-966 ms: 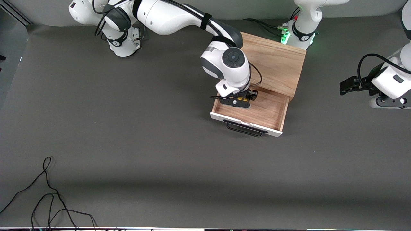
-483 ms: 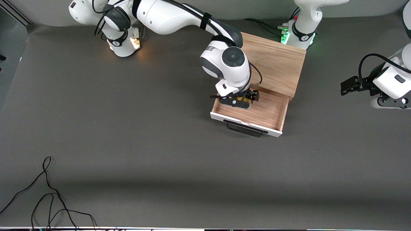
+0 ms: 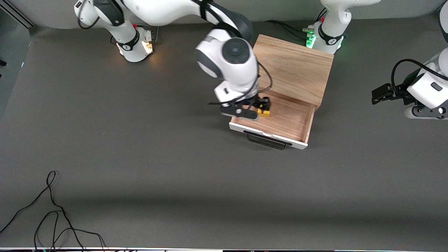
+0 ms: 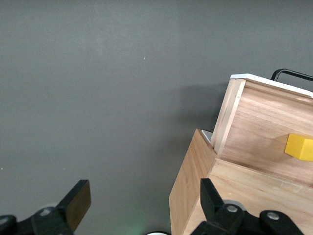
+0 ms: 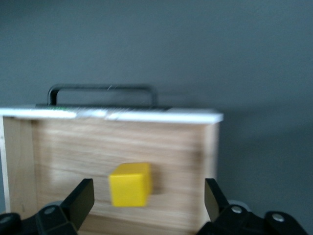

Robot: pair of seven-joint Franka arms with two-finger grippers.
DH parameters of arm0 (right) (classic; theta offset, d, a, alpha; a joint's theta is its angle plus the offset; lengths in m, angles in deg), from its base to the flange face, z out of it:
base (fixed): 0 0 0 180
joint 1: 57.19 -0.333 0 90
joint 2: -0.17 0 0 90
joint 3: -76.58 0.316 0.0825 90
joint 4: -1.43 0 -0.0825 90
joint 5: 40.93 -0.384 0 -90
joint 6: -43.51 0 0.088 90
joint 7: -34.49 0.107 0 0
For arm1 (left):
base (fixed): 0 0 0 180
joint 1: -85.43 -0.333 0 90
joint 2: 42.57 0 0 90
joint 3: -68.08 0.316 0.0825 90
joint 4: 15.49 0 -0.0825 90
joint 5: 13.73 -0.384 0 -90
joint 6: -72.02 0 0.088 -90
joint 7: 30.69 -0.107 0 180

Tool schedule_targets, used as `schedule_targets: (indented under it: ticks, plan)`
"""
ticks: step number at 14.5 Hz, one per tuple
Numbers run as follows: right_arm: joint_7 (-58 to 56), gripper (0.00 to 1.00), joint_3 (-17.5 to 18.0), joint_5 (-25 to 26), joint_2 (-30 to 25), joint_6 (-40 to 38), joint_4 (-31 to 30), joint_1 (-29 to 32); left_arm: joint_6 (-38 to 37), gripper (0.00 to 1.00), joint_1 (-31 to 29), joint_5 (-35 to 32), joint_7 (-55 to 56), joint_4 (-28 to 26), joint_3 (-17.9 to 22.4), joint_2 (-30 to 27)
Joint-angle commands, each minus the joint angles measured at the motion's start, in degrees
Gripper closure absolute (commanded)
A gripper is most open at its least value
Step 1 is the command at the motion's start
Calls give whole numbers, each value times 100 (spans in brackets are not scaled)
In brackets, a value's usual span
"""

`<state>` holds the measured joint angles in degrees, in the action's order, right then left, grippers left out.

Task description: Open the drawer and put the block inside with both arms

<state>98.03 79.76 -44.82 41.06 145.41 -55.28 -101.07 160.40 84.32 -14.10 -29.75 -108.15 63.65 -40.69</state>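
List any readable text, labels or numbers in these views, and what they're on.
None readable.
Right arm: small dark marks on the white links near its base, too small to read.
Drawer, block, cabinet: no markings visible.

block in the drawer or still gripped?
In. The block lies on the drawer floor; the right gripper is above it, jaws open, not touching.

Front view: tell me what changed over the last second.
The right gripper let go of the block and lifted away toward the right arm's end, fingers open. The block now lies on the drawer floor. Drawer open as before; the left gripper waits aside, unchanged.
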Motion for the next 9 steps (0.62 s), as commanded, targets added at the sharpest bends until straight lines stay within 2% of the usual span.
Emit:
schedule_targets:
  ticks: [1, 4, 7, 8, 9]
  plan:
    - [-832, 0, 52, -49, -825, -609, -497, 685, -40, 0, -4, -42, -24, 116, -5, 58]
    - [-1807, 0, 34, -646, -1914, -654, -1533, 1835, -48, 0, -4, -42, -24, 125, -5, 58]
    - [-2826, 0, -44, -665, -2899, -672, -2360, 2865, -40, 0, -4, -42, -32, 125, -5, 58]
    - [-3265, 0, -184, -657, -3233, -689, -2650, 3085, -49, 0, -4, -42, -24, 125, -5, 58]
    - [-3739, 0, -490, -657, -3541, -742, -2983, 3149, -49, 0, -4, -42, -32, 125, -5, 58]
